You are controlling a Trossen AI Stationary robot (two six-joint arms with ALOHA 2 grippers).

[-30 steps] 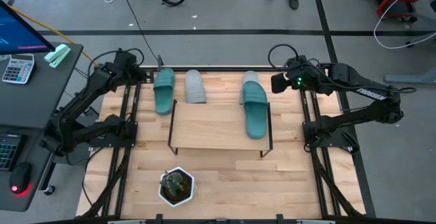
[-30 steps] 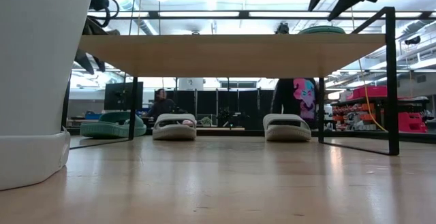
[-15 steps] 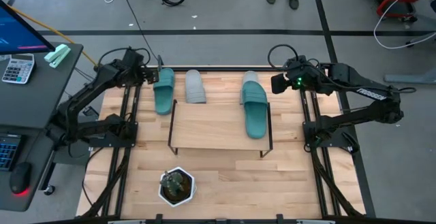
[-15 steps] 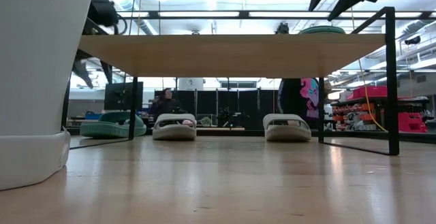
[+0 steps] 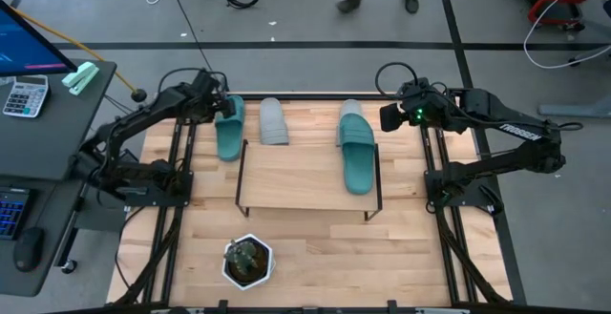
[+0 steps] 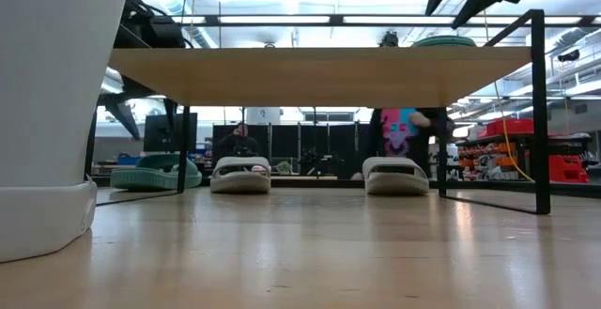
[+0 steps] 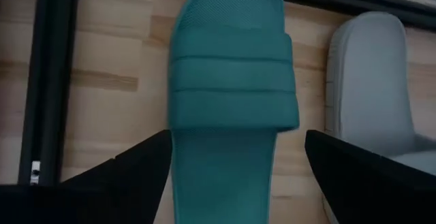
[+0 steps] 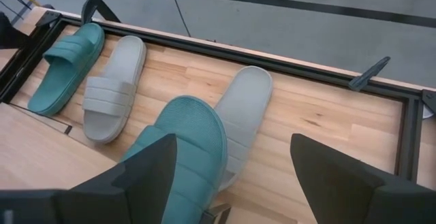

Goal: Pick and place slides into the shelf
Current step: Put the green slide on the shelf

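Note:
A teal slide (image 5: pixel 229 130) lies sole-down on the table left of the shelf (image 5: pixel 305 176), with a grey slide (image 5: pixel 274 121) beside it. A second teal slide (image 5: pixel 357 148) lies on the shelf's board, and a second grey slide (image 5: pixel 350 109) peeks out beyond it on the table. My left gripper (image 5: pixel 216 106) hovers open over the left teal slide (image 7: pixel 231 94); its fingers stand on either side of the slide, just behind the strap. My right gripper (image 5: pixel 391 115) waits open near the far right of the shelf, looking down on the shelved teal slide (image 8: pixel 187 142).
A white pot with a plant (image 5: pixel 248 261) stands near the table's near edge and fills the left of the low view (image 6: pixel 56 112). Black frame rails (image 5: pixel 181 190) run along both table sides. Under the shelf board (image 6: pixel 319 74) there is open room. A person walks behind the table.
My left gripper has moved toward the table's right, from beside the left rail to over the teal slide on the table, and has come lower. The slides have stayed where they were. A person in the background has walked along.

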